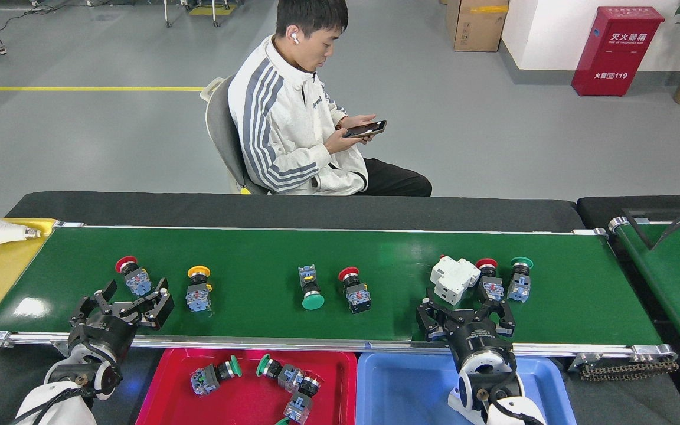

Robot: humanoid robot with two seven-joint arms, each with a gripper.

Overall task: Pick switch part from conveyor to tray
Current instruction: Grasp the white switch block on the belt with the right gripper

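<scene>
1. Nearest, the red tray (163, 383) is holding several switches (284, 378) and the blue tray (399, 389) is lying beside it — a white part is showing at its near edge, mostly hidden behind the right arm.

2. The left gripper (133, 298) is hanging over the conveyor's (375, 319) near edge, fingers apart and empty, just beside the red-capped switch (130, 274). The belt looks to be carrying parts along, so a late close is likely catching only the cap or nothing.

3. The right gripper (464, 310) is sitting just short of the white breaker (453, 277), fingers spread, gripping nothing. The breaker is touching or nearly touching another red switch (489, 277), with a green switch (519, 277) right next to that — a finger coming down between them risks knocking or dragging a neighbour.

4. Mid-belt, a yellow switch (198, 289), a green-capped one (310, 289) and a third red one (355, 289) are lying on their sides; rounded caps may be rolling if nudged.

5. Farther off, a person (293, 124) is sitting with a phone, well apart from the belt — no hazard from here.
</scene>
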